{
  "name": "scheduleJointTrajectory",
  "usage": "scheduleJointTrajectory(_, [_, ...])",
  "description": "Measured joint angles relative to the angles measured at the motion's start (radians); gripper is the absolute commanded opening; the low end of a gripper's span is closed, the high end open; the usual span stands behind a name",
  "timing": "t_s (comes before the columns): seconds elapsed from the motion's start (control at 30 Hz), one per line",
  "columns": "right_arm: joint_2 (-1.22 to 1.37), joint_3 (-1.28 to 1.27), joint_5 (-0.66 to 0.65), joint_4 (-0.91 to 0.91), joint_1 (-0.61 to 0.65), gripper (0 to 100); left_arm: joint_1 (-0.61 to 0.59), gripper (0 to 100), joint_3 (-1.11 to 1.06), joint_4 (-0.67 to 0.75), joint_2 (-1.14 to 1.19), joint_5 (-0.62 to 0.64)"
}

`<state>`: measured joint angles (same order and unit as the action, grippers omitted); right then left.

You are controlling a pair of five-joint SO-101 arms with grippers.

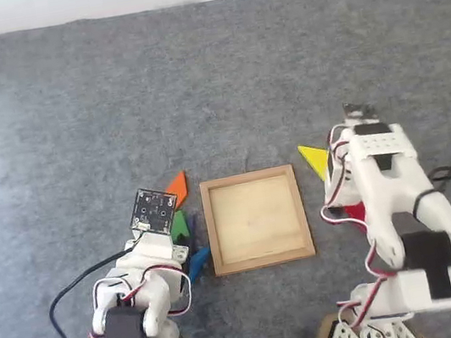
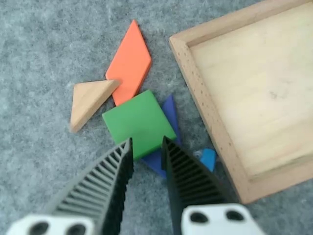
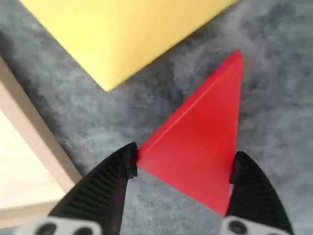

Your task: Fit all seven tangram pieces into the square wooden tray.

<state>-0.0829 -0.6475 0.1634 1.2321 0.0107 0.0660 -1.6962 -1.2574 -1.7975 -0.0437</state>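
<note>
Here, the left claw (image 2: pixel 146 143) hangs slightly open over the green square (image 2: pixel 137 122), while the right claw (image 3: pixel 186 161) spreads wide around the red triangle (image 3: pixel 200 142).

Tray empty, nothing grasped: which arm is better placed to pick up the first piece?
Right, probably. The right gripper is open with a finger on each side of the red triangle, ready to close. The left gripper hovers at the green square's edge, not around it.

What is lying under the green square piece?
A dark blue piece pokes out from under the green square, toward the tray. Its covered part, so its full shape, cannot be seen.
</note>
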Motion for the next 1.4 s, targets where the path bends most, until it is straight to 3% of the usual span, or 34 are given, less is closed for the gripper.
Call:
scheduleJointTrajectory(0.2, [-0.187,0.072,-0.074,0.15,0.035,22.6,0.0,9,0.0,0.0,0.0,0.0])
scheduleJointTrajectory(0.63, [-0.236,0.097,-0.477,0.189,0.477,22.7,0.0,9,0.0,0.0,0.0,0.0])
scheduleJointTrajectory(0.77, [-0.256,0.097,-0.511,0.19,0.503,22.7,0.0,9,0.0,0.0,0.0,0.0])
scheduleJointTrajectory(1.0, [-0.307,0.032,-0.347,0.123,0.285,23.1,0.0,9,0.0,0.0,0.0,0.0])
scheduleJointTrajectory(1.1, [-0.313,-0.114,-0.242,-0.034,0.282,24.7,0.0,9,0.0,0.0,0.0,0.0])
scheduleJointTrajectory(1.2, [-0.313,-0.207,-0.13,-0.163,0.269,32.6,0.0,9,0.0,0.0,0.0,0.0])
scheduleJointTrajectory(1.3, [-0.313,-0.233,-0.04,-0.195,0.273,40.0,0.0,9,0.0,0.0,0.0,0.0])
scheduleJointTrajectory(1.4, [-0.313,-0.235,0.014,-0.207,0.269,40.4,0.0,9,0.0,0.0,0.0,0.0])
